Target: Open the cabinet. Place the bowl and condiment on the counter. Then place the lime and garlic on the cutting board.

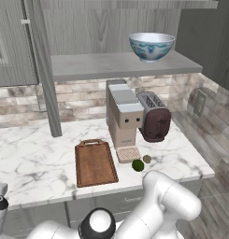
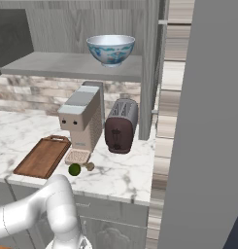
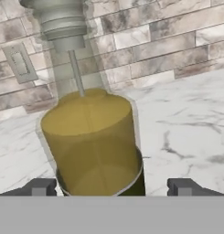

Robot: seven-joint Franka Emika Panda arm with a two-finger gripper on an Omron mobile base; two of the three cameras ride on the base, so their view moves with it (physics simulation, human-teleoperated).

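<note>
The condiment [image 3: 93, 141] stands upright on the counter [image 3: 186, 123] in the hand view, filling the centre between the two finger tips. The gripper [image 3: 112, 187] stands wide open, tips at 8 and 4 o'clock of the bottle body with a clear gap on each side; nothing is held. Judgement: the bottle looks rigid, smooth and likely slippery, top-heavy at its narrow neck; the broad lower body is the sound place to take hold.

The base views add what the hand view lacks. The bowl [image 1: 151, 45] sits on the shelf of the open cabinet [image 1: 120, 63], at 12 o'clock. The cutting board [image 1: 95, 163] lies on the counter, with the lime [image 1: 138, 165] and garlic [image 1: 147, 158] just beside each other at its 3 o'clock, off the board. Judgement: the bowl looks rigid and breakable; the rim is the hold.
</note>
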